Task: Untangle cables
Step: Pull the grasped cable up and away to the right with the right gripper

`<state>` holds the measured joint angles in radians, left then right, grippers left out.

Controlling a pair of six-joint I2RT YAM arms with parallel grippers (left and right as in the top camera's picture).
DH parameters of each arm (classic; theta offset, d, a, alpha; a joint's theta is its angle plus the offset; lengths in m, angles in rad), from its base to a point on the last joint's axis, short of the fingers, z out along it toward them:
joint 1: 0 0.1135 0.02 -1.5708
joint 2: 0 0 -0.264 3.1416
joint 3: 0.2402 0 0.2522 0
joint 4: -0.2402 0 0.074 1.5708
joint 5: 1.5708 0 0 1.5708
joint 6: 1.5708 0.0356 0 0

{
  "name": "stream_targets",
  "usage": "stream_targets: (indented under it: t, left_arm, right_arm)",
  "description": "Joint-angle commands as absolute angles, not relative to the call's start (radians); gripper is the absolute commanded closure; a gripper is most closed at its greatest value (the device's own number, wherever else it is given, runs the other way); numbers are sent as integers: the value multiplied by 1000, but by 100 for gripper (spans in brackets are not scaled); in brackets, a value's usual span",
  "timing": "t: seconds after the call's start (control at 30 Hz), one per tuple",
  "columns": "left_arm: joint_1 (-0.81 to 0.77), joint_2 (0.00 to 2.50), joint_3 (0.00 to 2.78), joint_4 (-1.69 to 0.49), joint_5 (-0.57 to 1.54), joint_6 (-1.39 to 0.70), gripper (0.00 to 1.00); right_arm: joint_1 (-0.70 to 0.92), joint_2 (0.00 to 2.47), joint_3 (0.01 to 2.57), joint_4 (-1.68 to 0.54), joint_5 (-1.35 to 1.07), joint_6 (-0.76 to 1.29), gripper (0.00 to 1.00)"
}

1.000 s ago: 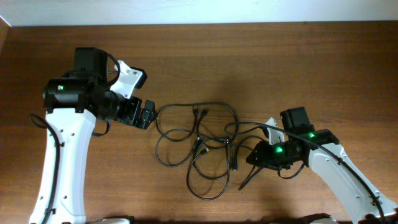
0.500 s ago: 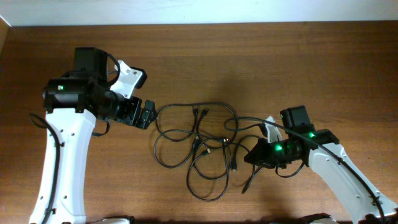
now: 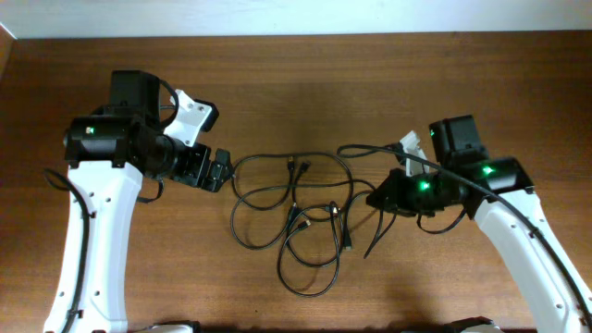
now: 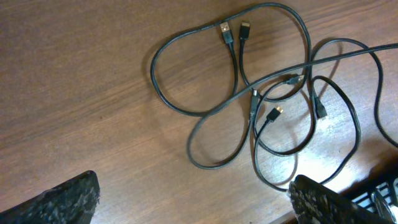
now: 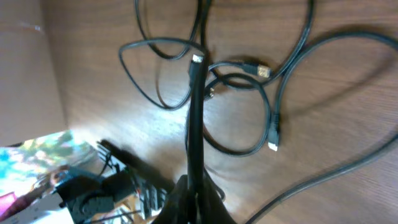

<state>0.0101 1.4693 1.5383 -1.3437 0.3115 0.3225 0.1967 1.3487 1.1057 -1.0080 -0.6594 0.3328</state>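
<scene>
We count one table [image 3: 305,83]. Two arms, left arm [image 3: 92,231] and right arm [image 3: 527,240], one at each end of the table. Two grippers: left gripper [image 3: 220,171], right gripper [image 3: 381,198]. Cables [image 3: 294,205] mid-table: six metal-tipped plug ends [image 4: 225,31] visible from the left wrist. We can't settle the cord count itself, because the loops cross too much to separate.
</scene>
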Motion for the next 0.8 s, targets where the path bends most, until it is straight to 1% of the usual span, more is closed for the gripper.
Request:
stream_targets:
  t: [0.0,0.17,0.27,0.4,0.77]
  left_arm:
    - [16,1475,1534,-1345,326,338,1]
    - [16,1475,1534,-1345,326,338,1]
    - [16,1475,1534,-1345,326,338,1]
    - [16,1475,1534,-1345,326,338,1]
    - [16,1475,1534,-1345,326,338,1]
  right_arm:
    - [203,1347,1220,-1063,-576,318,96]
    - [203,1347,1343,-1113,-562,300,96]
    - [203,1347,1424,-1120,-453,293,96]
    - [203,1347,1523,-1140,-405,291,96]
    - [203,1347,1713,-1169,-406,265,96]
